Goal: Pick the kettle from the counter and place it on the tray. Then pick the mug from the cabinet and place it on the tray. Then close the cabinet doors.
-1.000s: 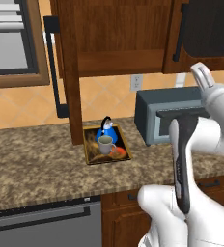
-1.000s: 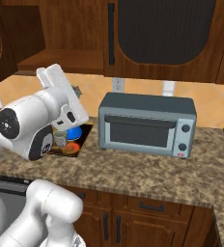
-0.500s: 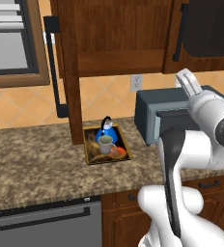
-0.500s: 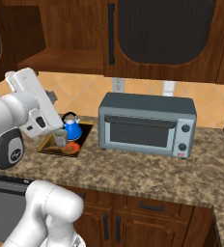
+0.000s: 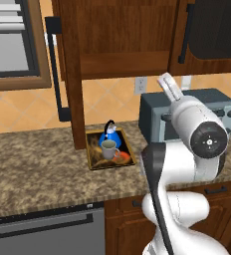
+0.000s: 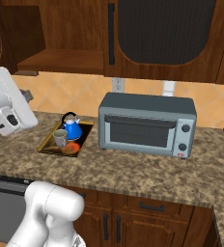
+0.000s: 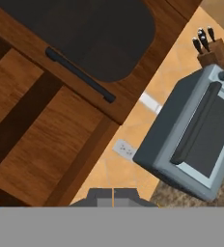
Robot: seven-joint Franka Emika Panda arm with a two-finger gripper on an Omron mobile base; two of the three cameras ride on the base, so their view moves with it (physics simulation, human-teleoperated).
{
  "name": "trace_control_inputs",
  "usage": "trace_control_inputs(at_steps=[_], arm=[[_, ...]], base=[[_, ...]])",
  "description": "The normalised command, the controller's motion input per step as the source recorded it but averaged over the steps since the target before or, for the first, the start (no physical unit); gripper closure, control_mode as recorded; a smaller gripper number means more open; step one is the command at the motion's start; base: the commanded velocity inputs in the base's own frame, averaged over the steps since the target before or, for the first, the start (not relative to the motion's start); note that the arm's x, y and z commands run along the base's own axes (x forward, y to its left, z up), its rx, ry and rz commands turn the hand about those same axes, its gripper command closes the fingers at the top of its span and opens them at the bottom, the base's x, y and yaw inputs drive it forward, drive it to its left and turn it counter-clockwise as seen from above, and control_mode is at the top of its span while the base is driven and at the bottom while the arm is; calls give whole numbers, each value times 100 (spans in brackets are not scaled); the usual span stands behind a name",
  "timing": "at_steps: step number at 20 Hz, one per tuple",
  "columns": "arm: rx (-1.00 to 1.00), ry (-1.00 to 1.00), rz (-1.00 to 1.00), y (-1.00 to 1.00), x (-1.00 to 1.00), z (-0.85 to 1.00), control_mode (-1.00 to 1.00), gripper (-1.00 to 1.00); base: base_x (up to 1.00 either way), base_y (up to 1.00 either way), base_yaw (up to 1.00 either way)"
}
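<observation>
The tray lies on the table toward its back edge, just below the open cabinet, and it carries both the kettle and the mug. The kettle stands upright at the tray's back end, nearer the wall; the mug stands upright just in front of it, so close that I cannot tell whether they touch. In the right base view the same tray shows the kettle behind the mug, with the orange swirl of the tray's inside beside the mug. A toaster oven sits on the table just to the right of the tray, against the back wall. One cabinet door stands swung out, its lower end over the table just left of the tray, with its black bar handle facing left. The shelf inside the cabinet is in the right base view. The claw is closed, its two tips pressed together with nothing between them, and it points at the wall between a shut door and the toaster oven.
</observation>
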Motion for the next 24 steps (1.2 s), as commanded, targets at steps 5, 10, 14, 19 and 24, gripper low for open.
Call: trace_control_inputs(at_steps=[5, 10, 14, 19, 24], arm=[[0, -1, 0, 100, -33, -1, -100, 100], [-3, -9, 0, 100, -33, -15, -100, 100], [0, -16, 0, 84, -27, -9, -100, 100], [0, -15, 0, 57, -31, -2, -100, 100], [0, -8, 0, 75, -8, -7, -100, 100]], base=[[0, 0, 0], [0, 0, 0], [0, 0, 0], [0, 0, 0], [0, 0, 0]])
